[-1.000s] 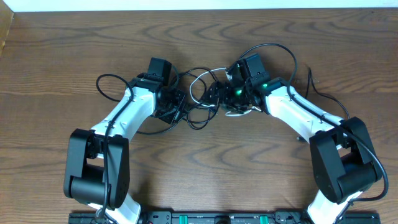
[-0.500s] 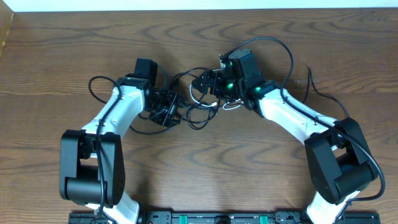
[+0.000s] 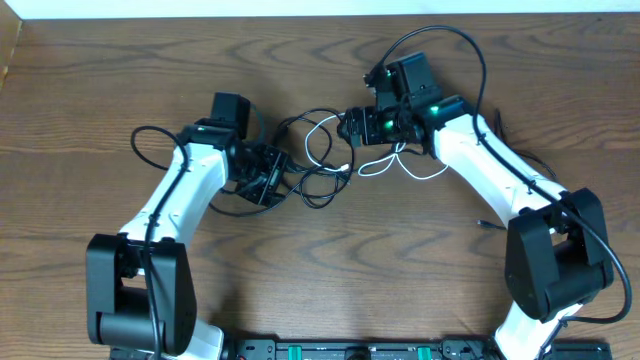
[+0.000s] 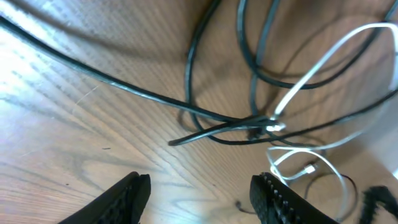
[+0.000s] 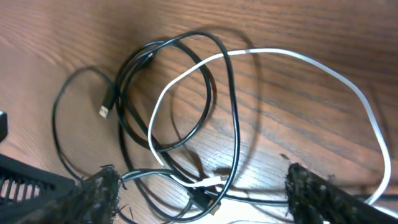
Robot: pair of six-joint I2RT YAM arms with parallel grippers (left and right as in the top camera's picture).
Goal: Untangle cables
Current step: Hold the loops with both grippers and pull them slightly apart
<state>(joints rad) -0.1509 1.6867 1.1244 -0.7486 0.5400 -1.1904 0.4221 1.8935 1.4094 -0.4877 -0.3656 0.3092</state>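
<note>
Thin black cables in loose overlapping loops on wood, tangled, white cable threaded through, trailing toward 3 o'clock, silver plug end at 9 o'clock.

No legible text, labels, brands or numbers, on cables or table

Brown wood table, bold wavy grain, fills nearly every view. Thin white strip along the far edge, wall or floor, cannot tell. Paler wood piece at far left corner. Soft even light, faint sheen on tabletop up close.
</note>
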